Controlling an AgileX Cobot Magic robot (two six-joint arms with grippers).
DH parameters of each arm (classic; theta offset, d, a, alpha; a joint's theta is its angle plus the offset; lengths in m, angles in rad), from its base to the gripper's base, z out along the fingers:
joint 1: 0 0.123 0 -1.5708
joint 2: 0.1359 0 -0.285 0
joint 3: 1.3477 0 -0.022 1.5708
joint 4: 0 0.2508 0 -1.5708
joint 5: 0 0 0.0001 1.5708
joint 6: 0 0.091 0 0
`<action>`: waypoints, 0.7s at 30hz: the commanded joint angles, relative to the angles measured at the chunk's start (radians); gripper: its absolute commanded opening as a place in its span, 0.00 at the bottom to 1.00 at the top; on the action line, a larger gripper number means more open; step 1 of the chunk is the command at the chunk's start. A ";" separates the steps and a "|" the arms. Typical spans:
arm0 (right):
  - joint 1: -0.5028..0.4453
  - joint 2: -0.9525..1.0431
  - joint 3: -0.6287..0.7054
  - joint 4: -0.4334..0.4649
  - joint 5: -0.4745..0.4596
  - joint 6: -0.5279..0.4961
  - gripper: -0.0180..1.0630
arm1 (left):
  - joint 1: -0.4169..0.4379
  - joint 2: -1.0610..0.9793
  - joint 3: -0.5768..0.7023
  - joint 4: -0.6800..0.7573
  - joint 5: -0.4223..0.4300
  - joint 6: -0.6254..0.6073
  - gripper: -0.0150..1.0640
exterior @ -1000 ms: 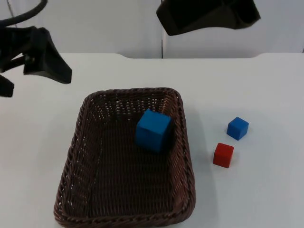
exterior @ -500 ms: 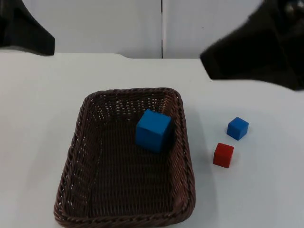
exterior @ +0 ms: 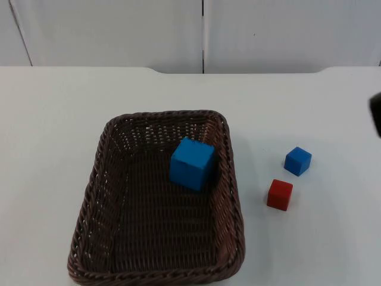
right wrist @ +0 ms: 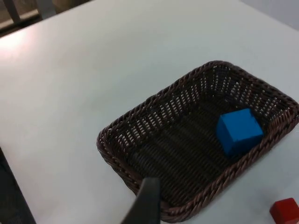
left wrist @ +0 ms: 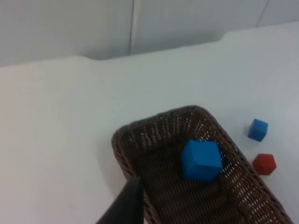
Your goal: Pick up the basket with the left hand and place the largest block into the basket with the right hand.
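Observation:
A dark brown wicker basket [exterior: 95, 179] rests on the white table, left of centre in the top view. The largest block, a big blue cube [exterior: 191, 162], lies inside it against the right wall near the far end. My left gripper [left wrist: 125, 205] hangs high above the table, on the basket's [left wrist: 122, 140] near-left side, apart from it; the blue cube [left wrist: 201, 160] sits beyond. My right gripper [right wrist: 145, 200] is also raised, looking down over the basket [right wrist: 105, 140] and the cube [right wrist: 239, 130]. Neither holds anything.
A small blue cube [exterior: 297, 161] and a small red cube [exterior: 280, 194] stand on the table to the right of the basket. A dark part of the right arm [exterior: 376, 113] shows at the right edge. The grey partition wall [exterior: 119, 30] closes the back.
Both arms have drawn back: the left arm went off to the upper left, and the right arm swept from top centre to the right edge. Basket and blocks stayed put.

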 commanded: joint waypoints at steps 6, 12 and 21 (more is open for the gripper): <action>0.005 -0.162 0.045 -0.006 0.068 0.005 0.76 | -0.001 -0.174 0.004 0.200 0.086 -0.160 0.99; 0.005 -0.274 0.046 -0.008 0.147 0.005 0.76 | -0.001 -0.282 0.004 0.335 0.145 -0.274 0.99; 0.005 -0.458 0.046 -0.020 0.272 0.003 0.76 | -0.001 -0.453 0.004 0.502 0.220 -0.401 0.99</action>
